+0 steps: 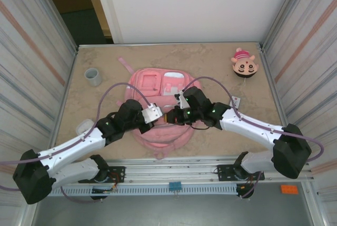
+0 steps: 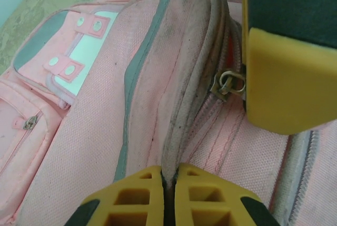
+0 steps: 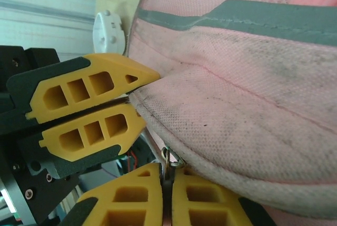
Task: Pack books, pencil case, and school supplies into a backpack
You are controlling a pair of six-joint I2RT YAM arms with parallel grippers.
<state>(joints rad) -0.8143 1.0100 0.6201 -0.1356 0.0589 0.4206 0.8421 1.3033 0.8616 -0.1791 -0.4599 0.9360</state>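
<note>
The pink backpack (image 1: pixel 158 86) lies flat in the middle of the table. My left gripper (image 1: pixel 154 114) (image 2: pixel 169 172) is shut on the grubby piped seam (image 2: pixel 184 78) at the bag's middle. My right gripper (image 1: pixel 171 116) (image 3: pixel 167 170) faces it from the right, shut on the metal zipper pull (image 3: pixel 169 157) of the same opening. The pull (image 2: pixel 229 84) hangs beside my right finger (image 2: pixel 289 84) in the left wrist view. A tiny pale item (image 1: pixel 235 101), the school supplies, lies by my right forearm. The books and pencil case are hidden.
A small grey cup (image 1: pixel 93 76) stands at the back left. A round cartoon-face toy (image 1: pixel 244 65) sits at the back right. A pale round object (image 1: pixel 84 127) (image 3: pixel 108 31) lies left of my left arm. Ribbed walls close in both sides.
</note>
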